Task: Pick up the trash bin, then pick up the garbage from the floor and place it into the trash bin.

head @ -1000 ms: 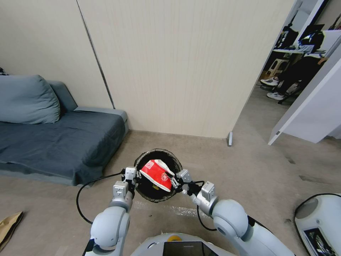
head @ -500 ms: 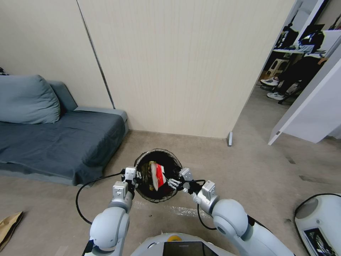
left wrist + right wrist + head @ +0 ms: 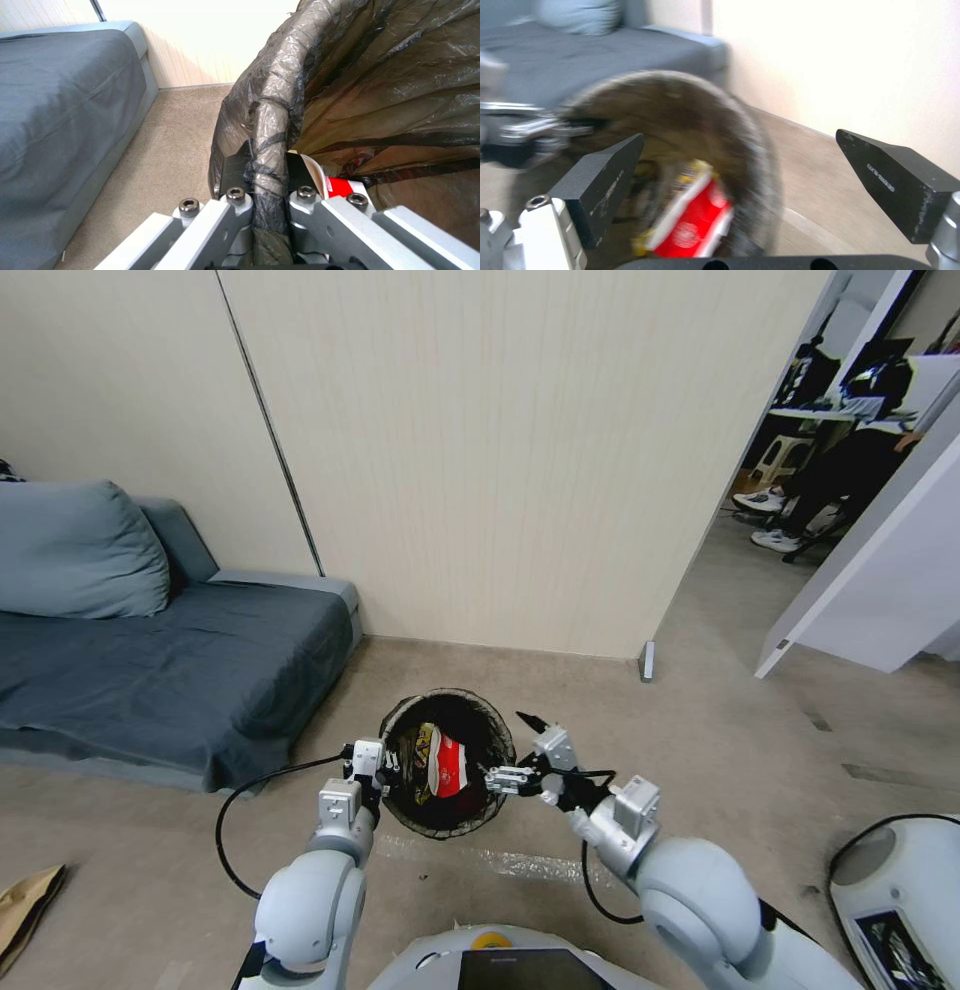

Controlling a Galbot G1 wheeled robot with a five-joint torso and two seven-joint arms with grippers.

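The trash bin (image 3: 400,715), lined with a dark bag, stands on the floor in front of me. My left gripper (image 3: 380,767) is shut on its near-left rim; in the left wrist view the left gripper (image 3: 269,180) pinches the bagged rim (image 3: 272,112). A red-and-white packet (image 3: 450,766) and a yellow wrapper (image 3: 425,748) lie inside the bin. My right gripper (image 3: 512,750) stands open just right of the rim, with nothing held. In the right wrist view the right gripper (image 3: 750,168) frames the bin (image 3: 752,116) and the packet (image 3: 695,221). A crumpled brown paper bag (image 3: 25,900) lies on the floor far left.
A grey sofa (image 3: 150,660) with a pillow (image 3: 75,550) stands at the left against the beige wall (image 3: 500,450). A doorway opens at the right beside a white panel (image 3: 880,580). A white device (image 3: 900,890) sits on the floor at the lower right.
The right gripper opened and let the red-and-white packet fall into the bin, then drew back to the right. The left gripper kept its hold on the rim.
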